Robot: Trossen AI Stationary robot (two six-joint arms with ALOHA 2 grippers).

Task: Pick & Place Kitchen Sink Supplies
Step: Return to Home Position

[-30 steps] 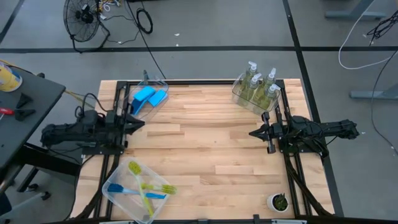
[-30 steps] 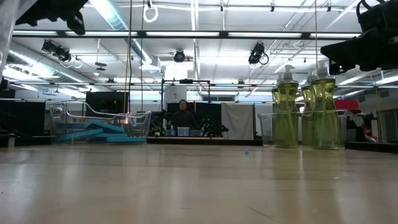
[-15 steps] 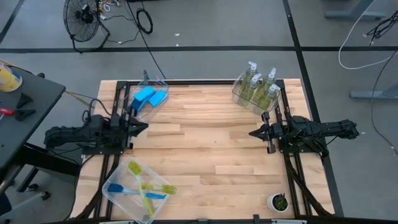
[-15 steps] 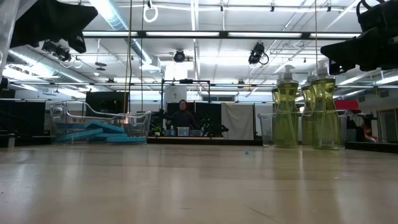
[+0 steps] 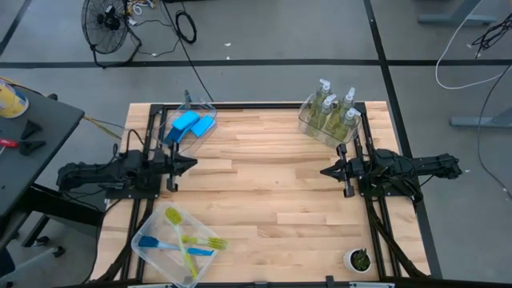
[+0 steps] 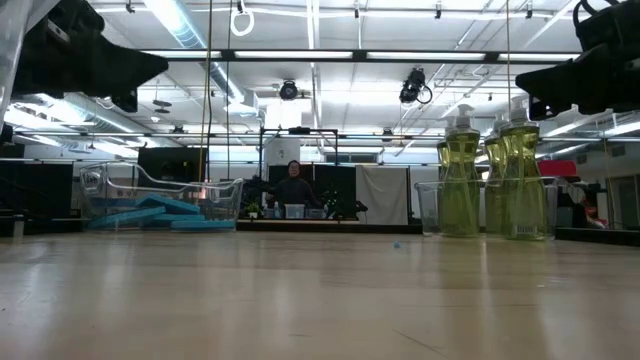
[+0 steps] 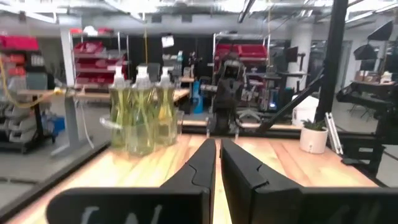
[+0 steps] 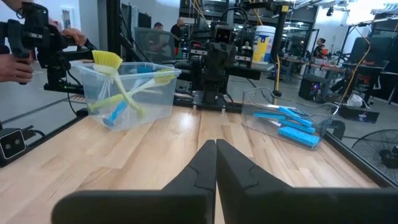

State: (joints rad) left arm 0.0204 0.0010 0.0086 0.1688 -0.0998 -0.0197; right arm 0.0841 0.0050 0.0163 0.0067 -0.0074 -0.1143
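High view. Light wooden table (image 5: pixel 264 196) with dark frame rails down both side edges. Arms parked: left gripper (image 5: pixel 182 164) at 9 o'clock, right gripper (image 5: pixel 326 171) at 3 o'clock, tips facing each other and well apart, open wood between them. At 11 o'clock, against the far edge, a clear plastic bin (image 5: pixel 205 106) holds flat blue rectangular sponges (image 5: pixel 186 122). At 1 o'clock a second clear bin (image 5: pixel 305 120) holds small clear pump bottles of yellow-green soap (image 5: pixel 329 110); four, I think, as the pump heads overlap. At 7 o'clock, close to the near corner, a third clear bin (image 5: pixel 145 238) holds long-handled yellow-green dish brushes (image 5: pixel 190 240) crossed over a long-handled blue dish brush (image 5: pixel 170 246). Small white pot with a green plant (image 5: pixel 358 259) at 5 o'clock, near the edge.

Low view. Bottles upright at 3 o'clock, sponge bin at 9 o'clock, flat wood in front. Dark arm shapes are cut off at both upper corners. A person (image 6: pixel 293 185) far back, small.

Left wrist view. Own fingers (image 7: pixel 200 168) lie almost together with a thin slit between, gripping nothing. Beyond them: bottles, right arm, pot.

Right wrist view. Own fingers (image 8: pixel 198 168) pressed together, nothing held. Beyond them: brush bin, sponge bin, left arm between. A person's hand (image 8: pixel 18 65) at the frame edge, partly cut off.
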